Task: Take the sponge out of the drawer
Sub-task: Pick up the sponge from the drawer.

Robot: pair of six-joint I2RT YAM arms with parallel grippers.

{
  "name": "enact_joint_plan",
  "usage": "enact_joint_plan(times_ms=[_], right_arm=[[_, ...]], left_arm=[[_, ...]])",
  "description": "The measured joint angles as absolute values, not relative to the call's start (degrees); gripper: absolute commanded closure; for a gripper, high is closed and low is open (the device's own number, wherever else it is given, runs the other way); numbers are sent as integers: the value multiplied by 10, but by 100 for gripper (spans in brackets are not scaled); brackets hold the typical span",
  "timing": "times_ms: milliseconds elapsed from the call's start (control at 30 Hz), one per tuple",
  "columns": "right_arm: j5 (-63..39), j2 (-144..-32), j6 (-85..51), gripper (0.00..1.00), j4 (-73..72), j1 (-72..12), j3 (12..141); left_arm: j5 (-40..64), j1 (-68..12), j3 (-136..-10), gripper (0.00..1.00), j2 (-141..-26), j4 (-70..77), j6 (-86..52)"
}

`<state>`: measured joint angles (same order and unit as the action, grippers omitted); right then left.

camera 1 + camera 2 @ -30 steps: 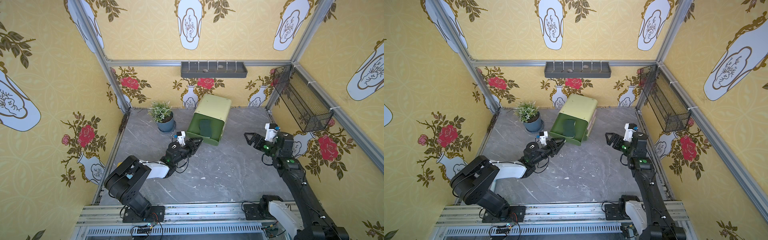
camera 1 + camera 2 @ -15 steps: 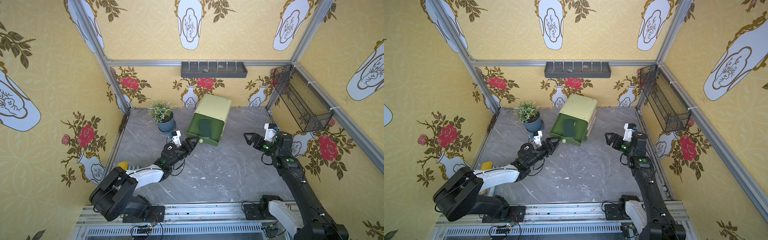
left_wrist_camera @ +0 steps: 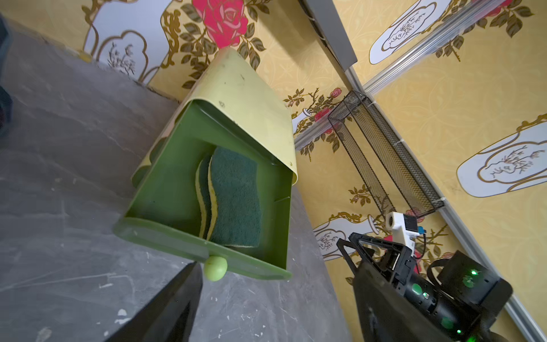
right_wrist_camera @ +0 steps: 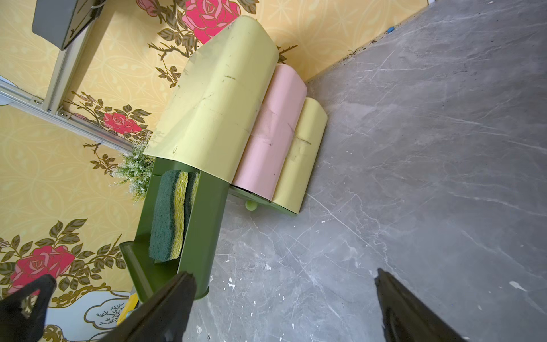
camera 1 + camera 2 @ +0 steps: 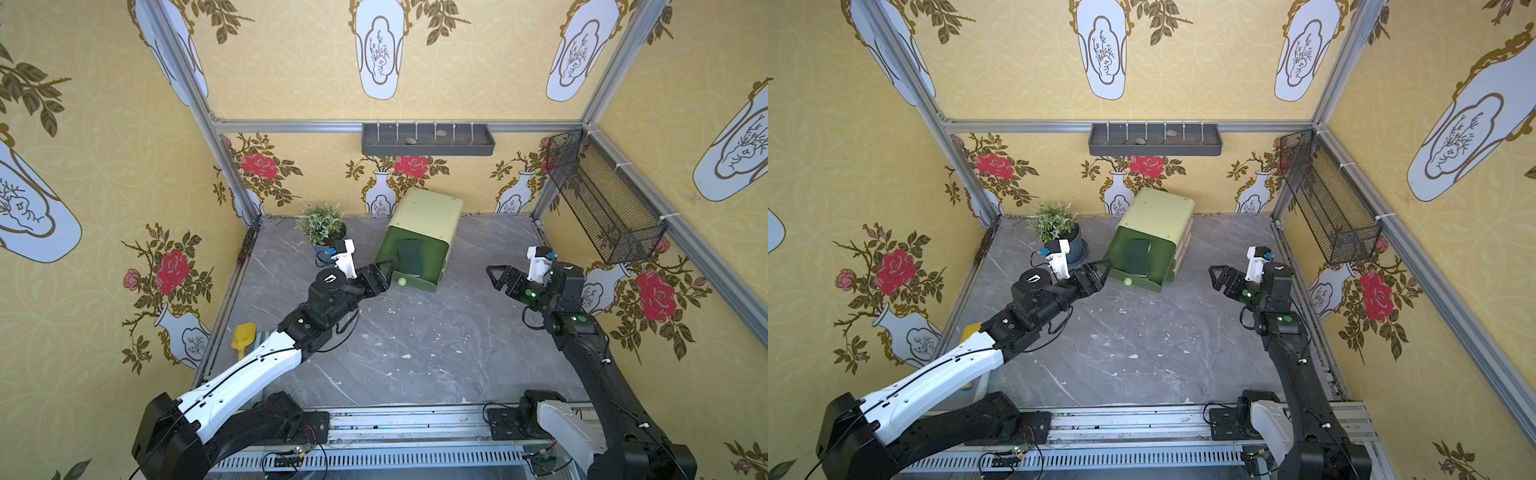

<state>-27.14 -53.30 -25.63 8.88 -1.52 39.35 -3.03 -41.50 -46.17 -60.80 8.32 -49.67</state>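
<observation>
Just let go of knob [image 5: 401,281] w/ left gripper [image 5: 389,275] — now spread apart at its 9 o'clock — leaving drawer [image 3: 165,237] open, sponge [image 3: 235,198] exposed, right gripper [image 5: 493,279] also agape.

Sponge [image 3: 233,198] in open drawer [image 3: 165,189]

Bright, even, diffuse light fills both top views, leaving only faint soft shadows on the bench [image 5: 415,345] beneath the arms and no hard glare. The wide lens splays the walls [image 5: 83,291] outward and stretches their pattern near the edges. In the wrist views the drawer [image 3: 165,189] is sharp, while the dark jaws close to the lens are blurred and featureless.
</observation>
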Motion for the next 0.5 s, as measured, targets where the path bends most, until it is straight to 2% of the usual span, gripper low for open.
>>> enact_joint_plan(times_ms=[200,500], right_arm=[[-272,-533,-256,2,89,-16,394],[-272,-533,-255,3,91,-18,394]], left_arm=[[-74,-446,-595,15,-665,-66,-389],[-117,-480,-765,15,-806,-196,-288]])
